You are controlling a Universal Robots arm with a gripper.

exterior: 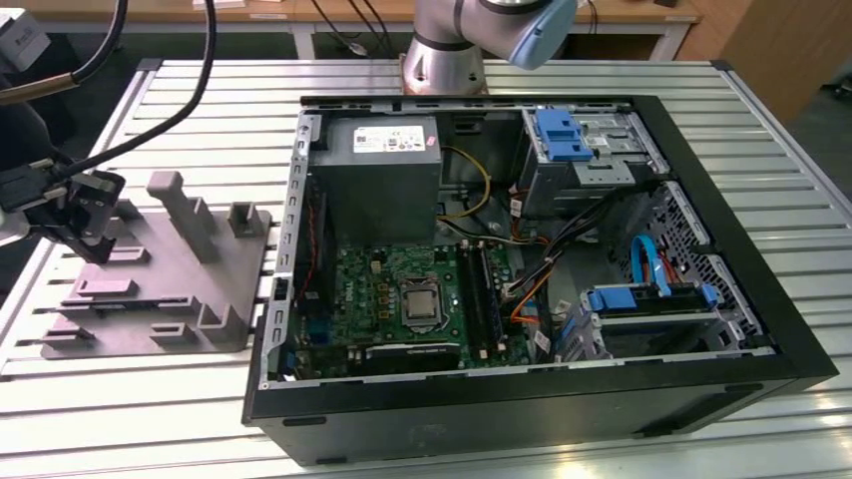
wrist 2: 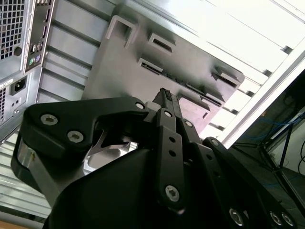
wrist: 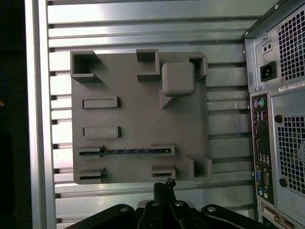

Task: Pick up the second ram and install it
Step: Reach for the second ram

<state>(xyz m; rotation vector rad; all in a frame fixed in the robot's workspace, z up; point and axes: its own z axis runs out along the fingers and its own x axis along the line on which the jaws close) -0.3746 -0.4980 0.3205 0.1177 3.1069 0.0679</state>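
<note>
Hovering over grey plastic holder tray (wrist: 133,109) w/ upright posts, black two-finger tool (wrist: 164,185) is seen w/ fingertips pressed together, nothing btwn them. Second ram (wrist: 126,151), thin dark grey-green strip, is seated on edge in tray slots, near tool tips but apart. Tray is set on slatted aluminium tabletop (wrist: 143,28), beside open black PC case (exterior: 466,409).

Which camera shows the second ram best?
First wrist view: the second ram lies as a dark strip in the grey holder. The second wrist view has the pincer hiding part of it; in the exterior view it is too small to tell.
</note>
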